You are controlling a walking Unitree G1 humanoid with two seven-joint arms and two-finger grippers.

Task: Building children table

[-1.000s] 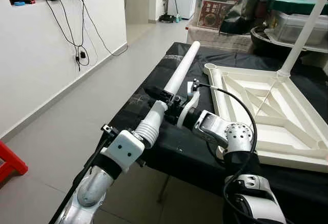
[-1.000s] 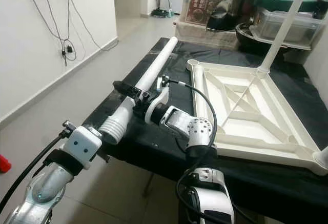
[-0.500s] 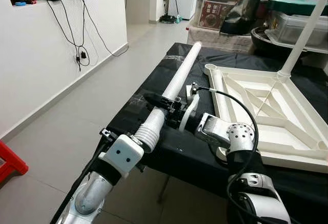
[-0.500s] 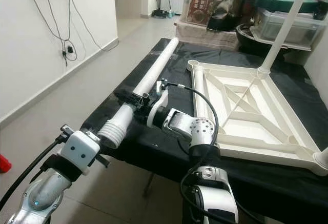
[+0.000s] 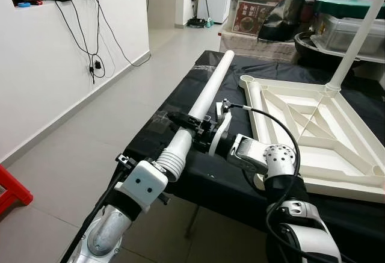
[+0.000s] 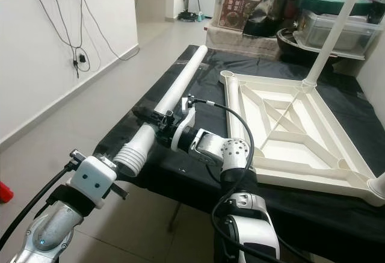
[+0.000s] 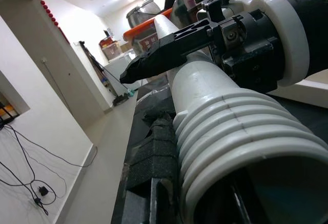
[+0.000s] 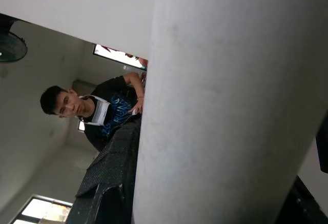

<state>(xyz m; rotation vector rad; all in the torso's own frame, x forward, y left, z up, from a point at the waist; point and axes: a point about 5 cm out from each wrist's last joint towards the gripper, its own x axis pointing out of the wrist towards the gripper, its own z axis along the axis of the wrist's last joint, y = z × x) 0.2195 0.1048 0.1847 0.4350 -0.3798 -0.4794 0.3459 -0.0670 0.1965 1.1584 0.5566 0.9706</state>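
right fingers seemingly around table leg

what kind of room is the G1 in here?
Probably a room in a home, used partly for storage. Plastic storage bins are stacked behind a black-covered table, cables hang down a white wall, and the floor is tiled. An upturned white children's tabletop lies on the black table.

Open floor lies left of the black table; to the right, the upturned white tabletop and 1 upright leg probably block passage.
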